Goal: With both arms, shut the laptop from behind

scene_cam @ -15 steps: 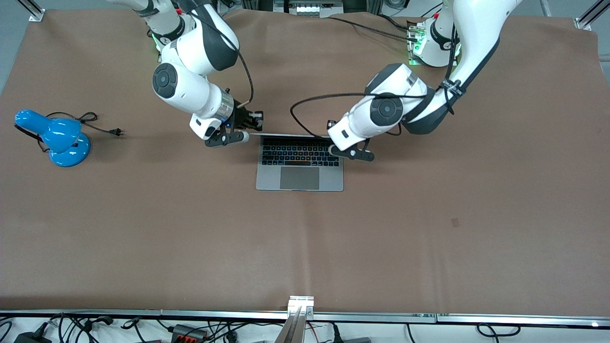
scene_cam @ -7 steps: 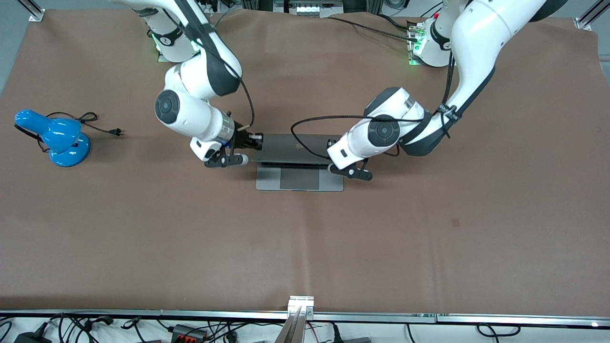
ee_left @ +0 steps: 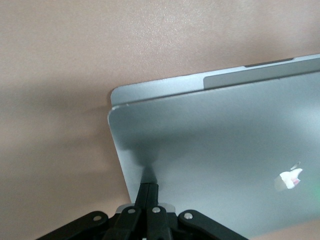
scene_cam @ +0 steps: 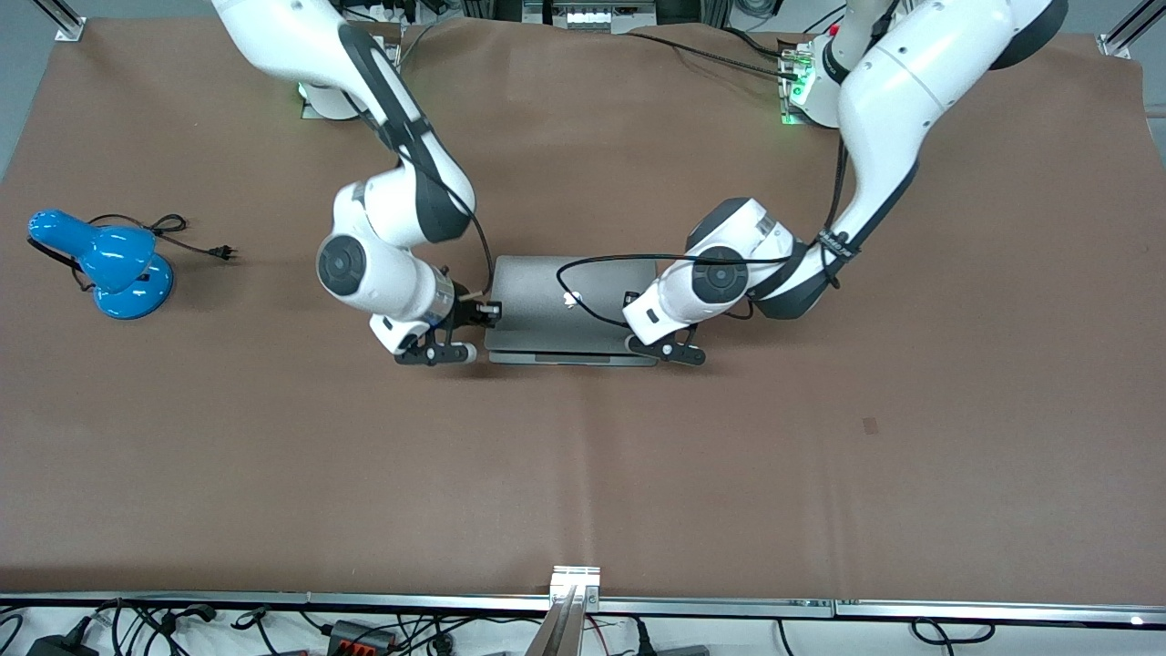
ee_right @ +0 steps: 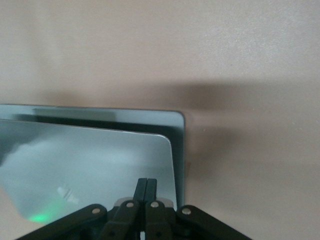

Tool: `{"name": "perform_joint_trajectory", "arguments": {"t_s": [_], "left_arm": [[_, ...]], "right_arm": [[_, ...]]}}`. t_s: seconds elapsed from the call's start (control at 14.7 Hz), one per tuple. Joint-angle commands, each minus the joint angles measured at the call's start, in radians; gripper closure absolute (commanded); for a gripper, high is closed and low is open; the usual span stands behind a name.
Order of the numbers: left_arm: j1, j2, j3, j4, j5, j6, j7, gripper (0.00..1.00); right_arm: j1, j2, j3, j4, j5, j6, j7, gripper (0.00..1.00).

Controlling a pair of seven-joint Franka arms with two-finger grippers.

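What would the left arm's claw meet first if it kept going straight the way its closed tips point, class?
Almost certainly the laptop's lid: the left claw has its tips shut together, aimed at the lid's back near one corner and seemingly already touching it. The nearly closed base lies just under that.

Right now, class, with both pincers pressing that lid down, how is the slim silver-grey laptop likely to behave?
The slim silver-grey metal laptop probably stays stiff: its lid looks flat and unbent under the shut left pincer and shut right pincer. A narrow gap remains, so it may drop shut. Lying flat, it seems unlikely to tip.
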Motion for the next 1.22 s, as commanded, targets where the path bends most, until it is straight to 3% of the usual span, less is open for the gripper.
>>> {"name": "perform_joint_trajectory", "arguments": {"t_s": [0.0, 0.27, 0.54, 0.75, 0.95, 1.15], "left_arm": [[-0.066, 0.048, 0.043, 0.061, 0.025, 0.006, -0.005, 1.0], [-0.064, 0.063, 0.049, 0.059, 0.048, 0.061, -0.006, 1.0], [-0.046, 0.021, 0.046, 0.062, 0.055, 0.017, -0.015, 1.0], [-0.04, -0.074, 0.04, 0.11, 0.042, -0.157, -0.019, 1.0], [0.015, -0.23, 0.017, 0.119, 0.039, -0.369, -0.006, 1.0], [0.063, -0.35, 0.011, 0.137, -0.005, -0.503, -0.003, 1.0]], "right_arm": [[0.001, 0.1, 0.006, 0.09, -0.01, -0.004, 0.007, 1.0], [0.007, 0.146, 0.009, 0.095, -0.013, -0.004, 0.004, 1.0], [0.012, 0.165, 0.011, 0.113, -0.015, -0.004, 0.004, 1.0], [0.018, 0.163, 0.012, 0.115, -0.015, -0.004, 0.005, 1.0], [0.035, 0.148, 0.003, 0.132, -0.015, -0.006, 0.005, 1.0], [0.029, 0.056, -0.06, 0.126, -0.034, -0.052, -0.004, 1.0]]}}
